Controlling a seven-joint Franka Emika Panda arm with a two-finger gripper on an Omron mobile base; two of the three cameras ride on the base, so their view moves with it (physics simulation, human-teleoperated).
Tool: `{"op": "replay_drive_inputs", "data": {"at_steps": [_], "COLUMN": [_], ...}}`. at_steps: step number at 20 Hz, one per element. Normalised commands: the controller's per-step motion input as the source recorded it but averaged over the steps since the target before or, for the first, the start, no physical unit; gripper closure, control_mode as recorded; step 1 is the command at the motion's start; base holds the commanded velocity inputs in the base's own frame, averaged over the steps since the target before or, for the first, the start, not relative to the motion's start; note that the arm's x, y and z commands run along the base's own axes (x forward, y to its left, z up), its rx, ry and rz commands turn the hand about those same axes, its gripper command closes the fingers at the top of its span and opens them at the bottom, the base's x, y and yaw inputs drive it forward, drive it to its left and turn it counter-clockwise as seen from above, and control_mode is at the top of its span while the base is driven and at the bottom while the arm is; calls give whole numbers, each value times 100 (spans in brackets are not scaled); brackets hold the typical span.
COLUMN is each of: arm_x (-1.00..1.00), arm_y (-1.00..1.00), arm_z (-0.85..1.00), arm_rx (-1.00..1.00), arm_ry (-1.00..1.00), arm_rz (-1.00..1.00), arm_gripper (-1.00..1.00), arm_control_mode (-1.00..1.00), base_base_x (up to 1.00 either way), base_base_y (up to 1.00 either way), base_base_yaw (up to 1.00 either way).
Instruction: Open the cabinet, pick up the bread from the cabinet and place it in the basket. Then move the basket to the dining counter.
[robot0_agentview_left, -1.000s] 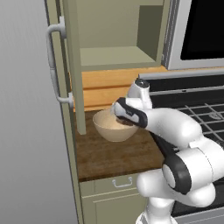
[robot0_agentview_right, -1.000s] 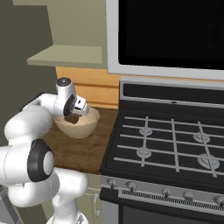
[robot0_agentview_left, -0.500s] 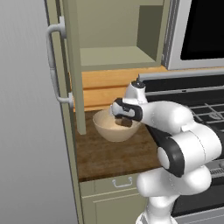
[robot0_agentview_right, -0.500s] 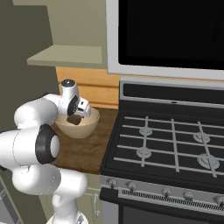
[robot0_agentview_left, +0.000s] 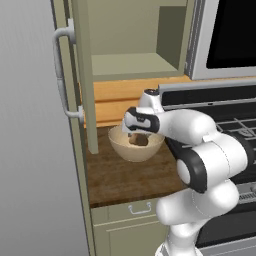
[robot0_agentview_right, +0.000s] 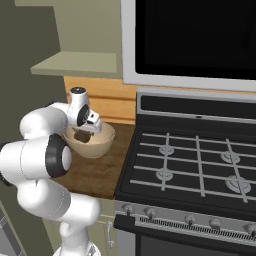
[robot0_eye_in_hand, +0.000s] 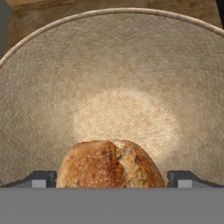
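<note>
On short wood countertop (robot0_agentview_left: 125, 175), basket (robot0_agentview_left: 120, 145) mouth-up, bread (robot0_eye_in_hand: 111, 164) inside.

My two base cameras are looking forward and down from behind me, left and right, both taking in the basket (robot0_agentview_left: 136, 148) (robot0_agentview_right: 91, 141) on the short counter (robot0_agentview_left: 125, 176) (robot0_agentview_right: 95, 172). My hand camera is peering closely into the basket (robot0_eye_in_hand: 112, 83).
</note>
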Motion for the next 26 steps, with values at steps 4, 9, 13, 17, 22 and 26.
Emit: {"op": "replay_drive_inputs", "data": {"at_steps": [4,9,13,17,22,26], "arm_x": [14,8,7,12,3,-9], "arm_y": [0,0,0,0,0,0], "arm_z": [0,0,0,0,-2,-1], "arm_rx": [0,0,-1,-3,-3,-1], "arm_ry": [0,0,-3,-19,-24,-7], "arm_rz": [0,0,0,0,0,0], "arm_gripper": [-100,-100,-100,-100,-100,-100], "arm_control_mode": [-100,-100,-100,-100,-100,-100], "base_base_x": [0,0,0,0,0,0], "base_base_y": [0,0,0,0,0,0], "base_base_yaw": [0,0,0,0,0,0]}}
